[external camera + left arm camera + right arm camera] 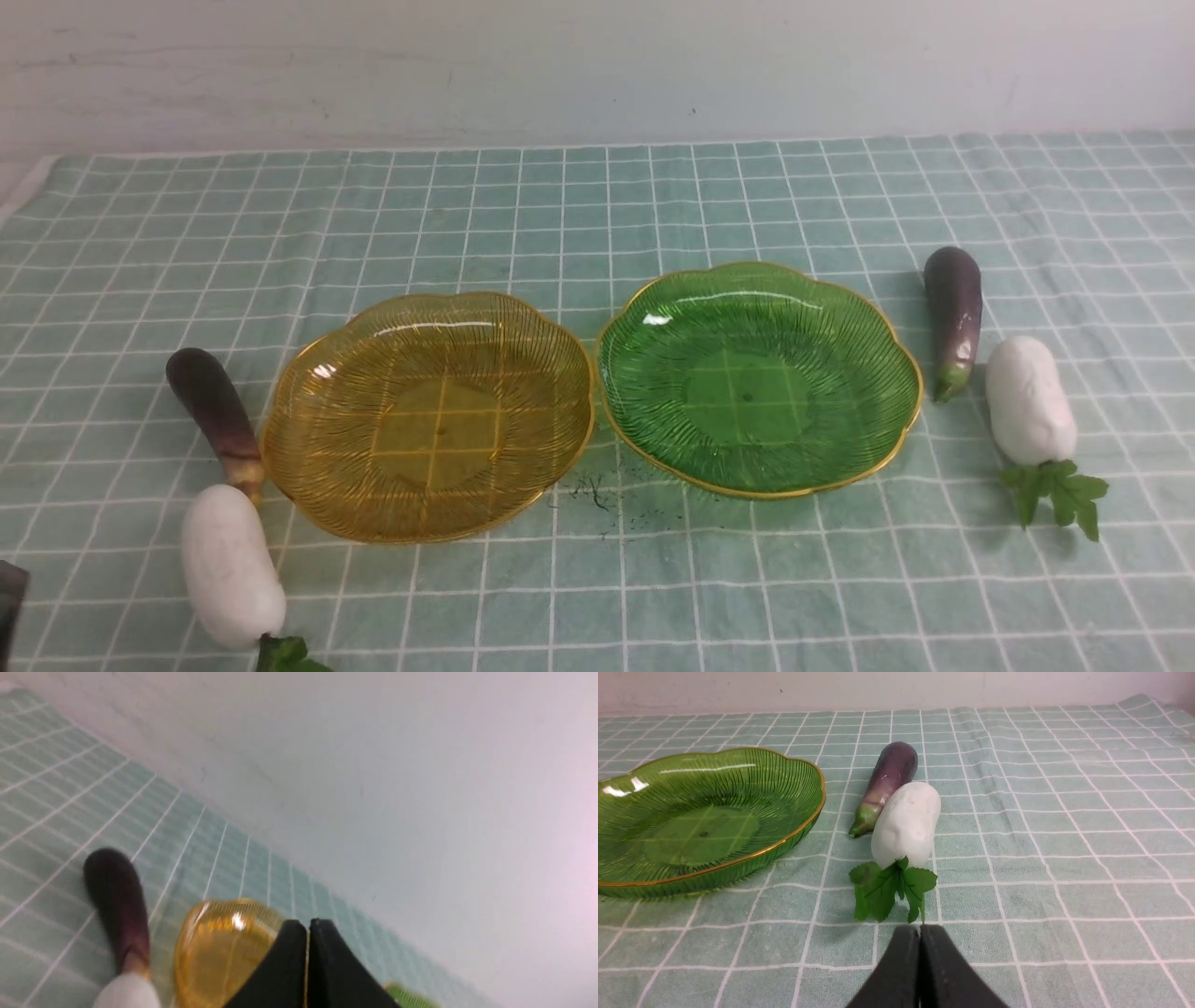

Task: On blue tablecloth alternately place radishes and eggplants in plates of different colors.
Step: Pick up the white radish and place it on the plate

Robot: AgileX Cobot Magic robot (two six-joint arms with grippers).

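We logged right hand [920, 940] and left hand [307, 935] closed, empty. Plump white green-leafed radish [906, 823] lay right of ribbed green glass plate [738, 868], beside glossy purple eggplant [887, 781]; we judged: open wide, grip mid-body.

We see little of the robot. The left gripper [307, 956] shows only two plain black fingers, smooth and matte, each a broad wedge tapering to a rounded tip. The right gripper [920, 966] looks the same, its matte black wedges faintly speckled. At the front view's lower left edge sits a dark grey block [11, 607]; we cannot tell which part it is.
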